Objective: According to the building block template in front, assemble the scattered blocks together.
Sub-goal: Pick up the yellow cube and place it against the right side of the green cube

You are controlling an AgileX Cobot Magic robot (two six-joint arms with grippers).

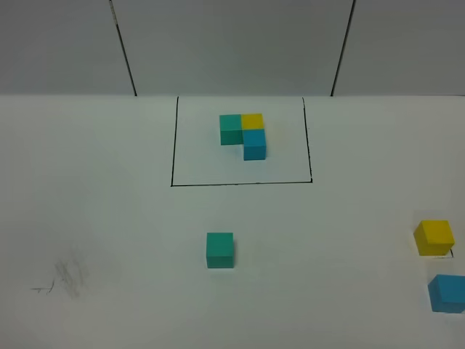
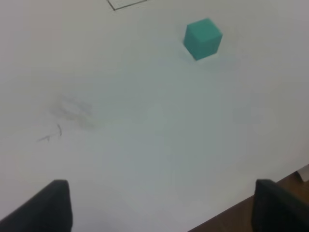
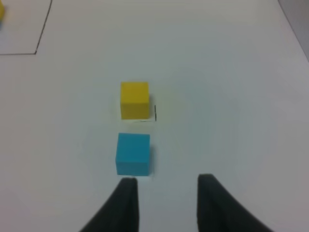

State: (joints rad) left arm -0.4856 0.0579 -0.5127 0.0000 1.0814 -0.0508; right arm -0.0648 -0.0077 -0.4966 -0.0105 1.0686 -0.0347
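The building block template [image 1: 244, 134] is an L of teal, yellow and blue cubes inside a black drawn rectangle at the back centre. The loose teal cube [image 1: 219, 249] sits in the middle of the table and shows in the left wrist view [image 2: 203, 38]. The loose yellow cube [image 1: 434, 237] and blue cube [image 1: 447, 293] lie at the right edge, and show in the right wrist view, yellow [image 3: 134, 99] and blue [image 3: 133, 153]. My left gripper [image 2: 161, 205] is open, far from the teal cube. My right gripper [image 3: 166, 198] is open, empty, just short of the blue cube. Neither gripper shows in the exterior view.
Grey pencil smudges [image 1: 65, 278] mark the white table at the front left. The table's front edge [image 2: 270, 179] shows in the left wrist view near one finger. A grey panelled wall [image 1: 232, 43] stands behind the table.
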